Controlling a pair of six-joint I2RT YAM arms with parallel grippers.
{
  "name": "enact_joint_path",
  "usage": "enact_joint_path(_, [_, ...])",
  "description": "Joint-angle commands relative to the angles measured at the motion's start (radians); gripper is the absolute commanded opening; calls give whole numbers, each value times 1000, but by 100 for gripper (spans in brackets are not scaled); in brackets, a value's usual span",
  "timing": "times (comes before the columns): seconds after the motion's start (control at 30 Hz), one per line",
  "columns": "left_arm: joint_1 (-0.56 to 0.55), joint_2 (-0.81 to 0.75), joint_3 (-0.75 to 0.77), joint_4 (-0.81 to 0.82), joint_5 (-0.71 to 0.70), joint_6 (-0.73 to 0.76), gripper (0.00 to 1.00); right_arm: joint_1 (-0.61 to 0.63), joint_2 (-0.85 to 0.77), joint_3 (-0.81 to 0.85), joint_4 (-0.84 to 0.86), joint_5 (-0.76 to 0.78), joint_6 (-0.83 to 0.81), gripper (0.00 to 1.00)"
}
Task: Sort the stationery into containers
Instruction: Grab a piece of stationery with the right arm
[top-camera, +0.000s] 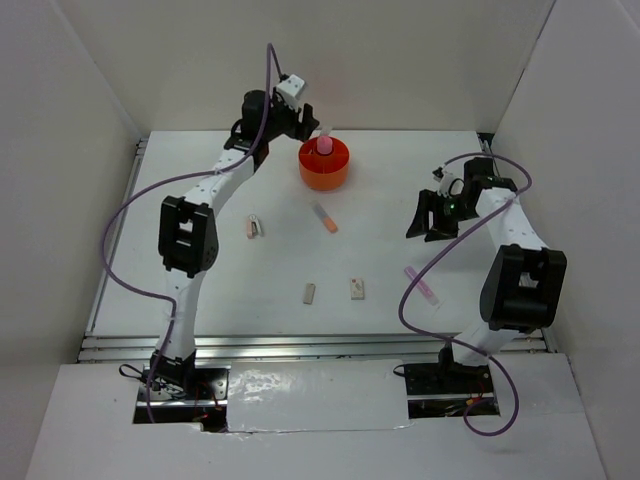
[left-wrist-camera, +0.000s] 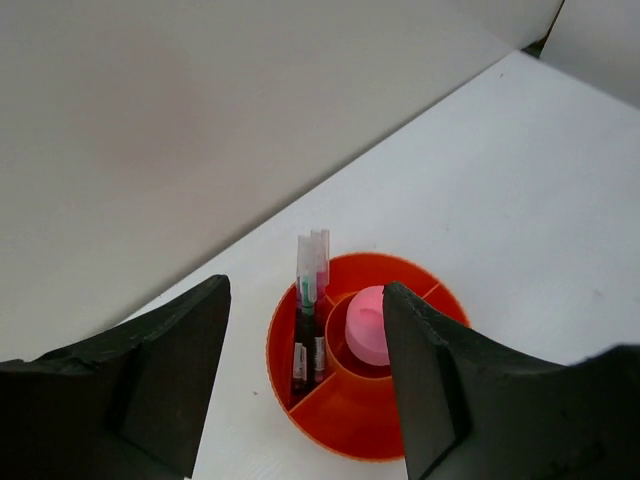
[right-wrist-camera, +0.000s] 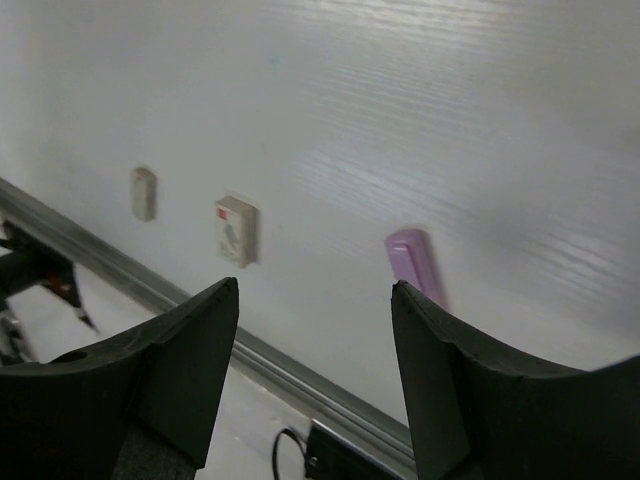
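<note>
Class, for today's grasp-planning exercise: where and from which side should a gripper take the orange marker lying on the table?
Grip the marker at mid-length, coming straight down: it lies flat and slanted, so turn the jaws to close across its narrow width.

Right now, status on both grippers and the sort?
Left gripper open over orange tub, pens and glue stick inside. Right gripper open, empty. Marker, erasers loose on table. Nothing blocking.
</note>
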Motion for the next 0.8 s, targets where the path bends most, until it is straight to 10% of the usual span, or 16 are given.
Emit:
enact_joint_path(0.0, [-3, -233, -24, 20, -7, -49, 74, 21, -87, -46, -107, 194, -187, 69])
enact_joint_path(0.77, [53, -1023, -881, -211, -38, -150, 97, 196, -62, -356, 103, 561, -313, 61])
